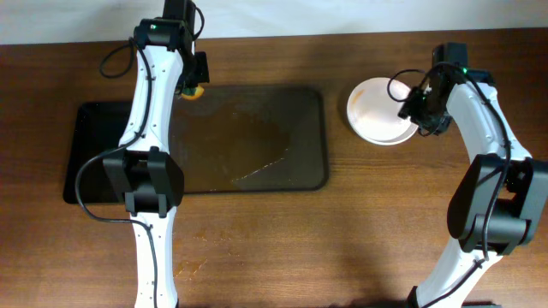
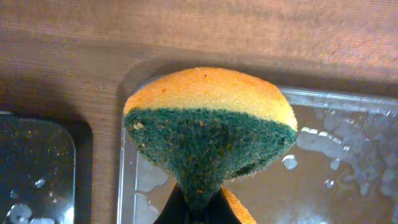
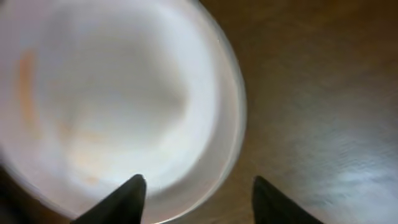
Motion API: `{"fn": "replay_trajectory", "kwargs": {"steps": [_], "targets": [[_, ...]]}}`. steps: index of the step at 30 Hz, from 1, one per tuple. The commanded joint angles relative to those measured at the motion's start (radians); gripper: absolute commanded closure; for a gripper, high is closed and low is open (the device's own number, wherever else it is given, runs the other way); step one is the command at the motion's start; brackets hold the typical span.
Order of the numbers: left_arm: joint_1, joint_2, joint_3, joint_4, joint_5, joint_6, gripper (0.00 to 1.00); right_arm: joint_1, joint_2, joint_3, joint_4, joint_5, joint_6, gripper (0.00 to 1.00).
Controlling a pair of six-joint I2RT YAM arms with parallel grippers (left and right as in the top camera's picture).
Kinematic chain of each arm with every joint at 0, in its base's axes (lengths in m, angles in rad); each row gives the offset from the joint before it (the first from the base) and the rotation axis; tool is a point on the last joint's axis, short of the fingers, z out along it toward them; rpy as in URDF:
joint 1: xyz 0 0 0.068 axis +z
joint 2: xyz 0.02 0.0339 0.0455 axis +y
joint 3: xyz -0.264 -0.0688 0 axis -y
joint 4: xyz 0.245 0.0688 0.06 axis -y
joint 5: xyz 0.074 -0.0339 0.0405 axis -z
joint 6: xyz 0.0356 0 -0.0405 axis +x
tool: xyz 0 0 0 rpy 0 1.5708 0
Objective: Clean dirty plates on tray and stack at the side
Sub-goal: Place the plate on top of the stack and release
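Note:
White plates [image 1: 377, 109] sit stacked on the table right of the tray; the wrist view shows the top plate [image 3: 112, 99] blurred, with faint orange smears. My right gripper [image 1: 417, 113] is open and empty, its fingers [image 3: 198, 190] straddling the plate's right rim just above it. My left gripper [image 1: 193, 85] is shut on a yellow and green sponge [image 2: 210, 134], held above the far left corner of the wet tray [image 1: 300, 145]. No plate lies on the tray.
The clear tray [image 2: 348, 180] holds water drops and a film of liquid. A dark tray [image 1: 90, 154] lies to its left; its wet corner shows in the left wrist view [image 2: 34, 168]. Bare wooden table surrounds them.

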Motion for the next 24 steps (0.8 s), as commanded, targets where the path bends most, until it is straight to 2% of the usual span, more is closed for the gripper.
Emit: {"fn": "replay_trajectory", "kwargs": {"steps": [1, 6, 9, 12, 13, 16, 17, 18, 19, 24], "targets": [[0.048, -0.038, 0.000, -0.063, -0.018, 0.037, 1.00, 0.023, -0.021, 0.064, -0.005, -0.179, -0.087, 0.39], [0.203, -0.062, -0.003, -0.216, -0.035, 0.036, 1.00, 0.200, -0.026, 0.188, -0.023, -0.240, -0.099, 0.34], [0.312, -0.062, -0.086, -0.258, -0.037, -0.007, 1.00, 0.343, -0.024, 0.188, 0.002, -0.171, -0.095, 0.27], [0.370, -0.062, -0.240, -0.203, -0.048, -0.100, 1.00, 0.411, -0.024, 0.188, 0.018, -0.115, -0.095, 0.18], [0.392, -0.062, -0.347, -0.124, -0.047, -0.107, 1.00, 0.430, -0.024, 0.188, 0.027, -0.100, -0.095, 0.17], [0.423, -0.062, -0.484, -0.008, -0.046, -0.130, 0.99, 0.433, -0.024, 0.188, 0.025, -0.098, -0.095, 0.17], [0.432, -0.062, -0.491, 0.009, -0.043, -0.145, 0.86, 0.432, -0.024, 0.188, 0.023, -0.098, -0.095, 0.17], [0.437, -0.065, -0.483, 0.012, -0.043, -0.144, 0.63, 0.432, -0.024, 0.188, 0.021, -0.098, -0.096, 0.16], [0.437, -0.067, -0.465, 0.006, -0.044, -0.143, 0.00, 0.432, -0.024, 0.188, 0.021, -0.098, -0.095, 0.17], [0.404, -0.125, -0.312, -0.093, -0.041, -0.097, 0.00, 0.432, -0.024, 0.188, 0.008, -0.098, -0.096, 0.14]]}}
